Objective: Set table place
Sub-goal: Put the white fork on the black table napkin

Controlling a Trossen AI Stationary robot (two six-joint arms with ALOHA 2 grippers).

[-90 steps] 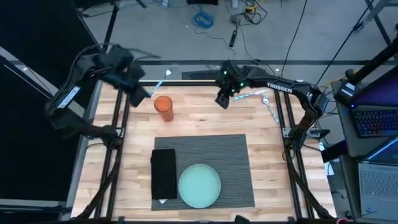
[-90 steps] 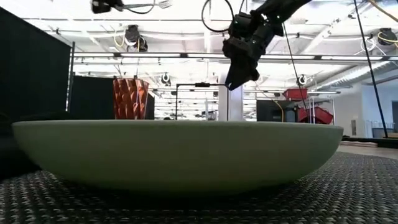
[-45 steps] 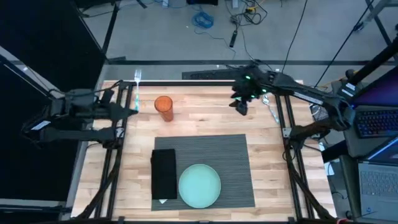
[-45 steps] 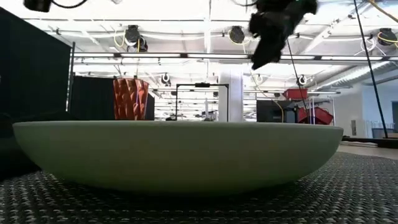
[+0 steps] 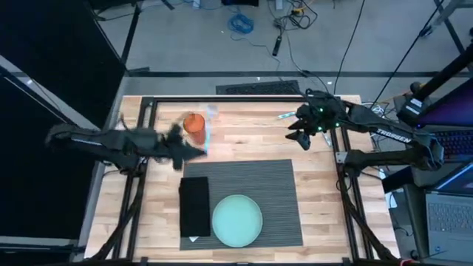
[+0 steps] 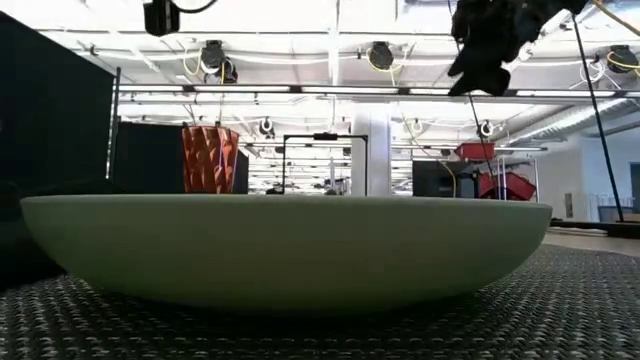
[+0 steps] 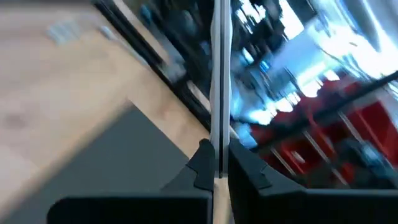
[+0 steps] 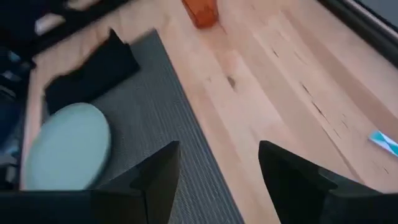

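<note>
The left end effector (image 7: 216, 167) is clamped on the slim handle of a utensil (image 7: 219, 93). It hangs above the counter (image 5: 244, 144) between the left edge and the orange cup (image 5: 194, 127), just short of the placemat (image 5: 273, 199). We judge the step in hand to be carrying this utensil to the place setting.

The placemat lies at the middle of the counter edge nearest the low camera. It carries the plate (image 5: 237, 220) and, just beside it on the left-edge side, the folded napkin (image 5: 195, 207).

To do the step well:
- We keep the grip firm. The handle is thin, smooth and probably metal, so it may pivot between the fingers.
- We pass clear of the cup, which is tall and narrow and likely to tip.
- We bring the utensil level and parallel to the napkin's long side before lowering.
- We release only when it rests flat. The cloth napkin will cushion it; the ribbed mat should resist sliding.

The right end effector (image 8: 217, 165) waits above the right edge, fingers spread and empty, with a teal-handled piece (image 8: 385, 140) lying near it.

Materials:
- Counter: pale jointed wood planks, black metal frame.
- Placemat: dark grey, ribbed, rectangular.
- Plate: pale teal, round, shallow, with a smooth raised rim.
- Cup: faceted wall
</note>
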